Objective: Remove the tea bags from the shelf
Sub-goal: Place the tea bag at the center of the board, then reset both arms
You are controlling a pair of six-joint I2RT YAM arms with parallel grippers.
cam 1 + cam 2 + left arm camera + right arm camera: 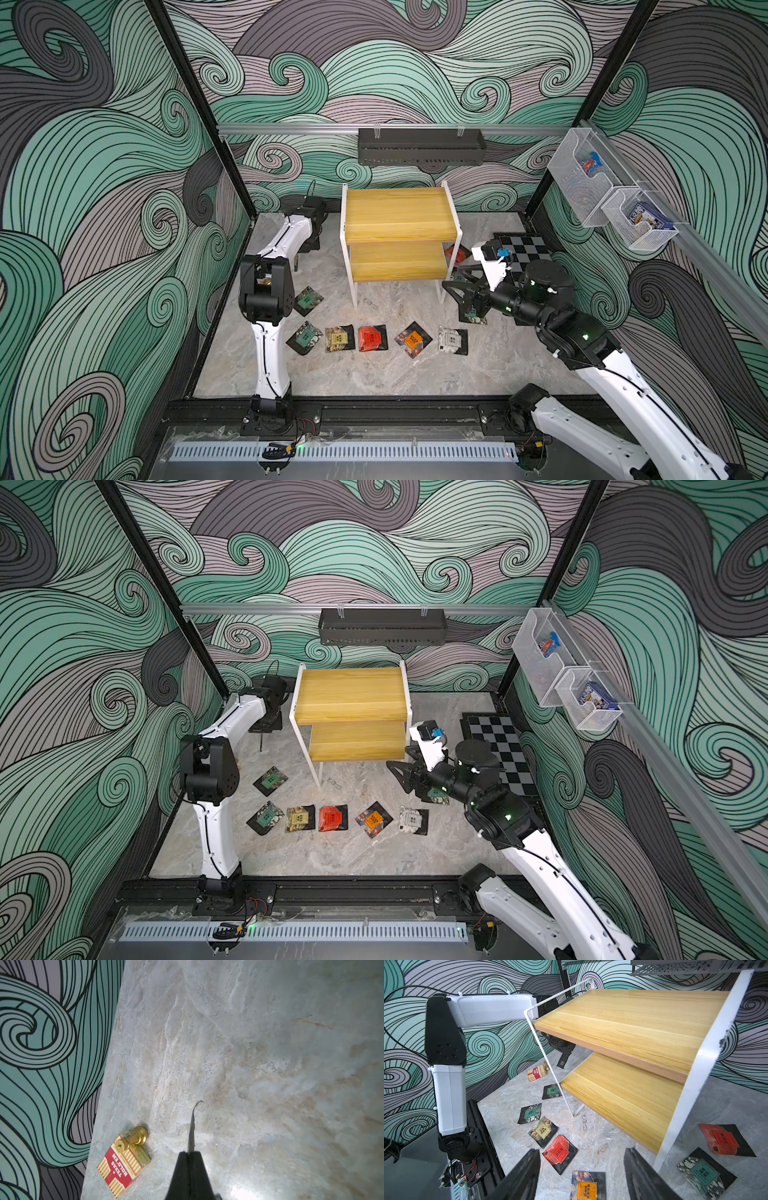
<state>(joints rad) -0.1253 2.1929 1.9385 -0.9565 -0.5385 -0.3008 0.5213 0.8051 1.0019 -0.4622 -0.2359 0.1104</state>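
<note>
Tea bags (372, 338): small flat square sachets, black-edged and patterned, each with a coloured centre label. Those in view are off the shelf (399, 216), whose two yellow wood-grain boards in a thin white frame are shown bare. A row is laid on the marble table (374, 374) near of the shelf, left to right: teal, yellow, red, orange, white. One more teal sachet (308, 300) lies just beyond the row's left end. A red sachet (724, 1140) and a teal-labelled sachet (705, 1172) lie by the shelf's right legs.

Right gripper (581, 1153): jaws spread wide, nothing held, poised above the table at the shelf's near right leg.

Left gripper (190, 1154): clamped on a thin dark sachet (192, 1126), seen edge-on, at the far left beside the shelf.

Red-and-white carton (124, 1167): recorded close by, with a gold piece (137, 1138) standing beside it.
</note>
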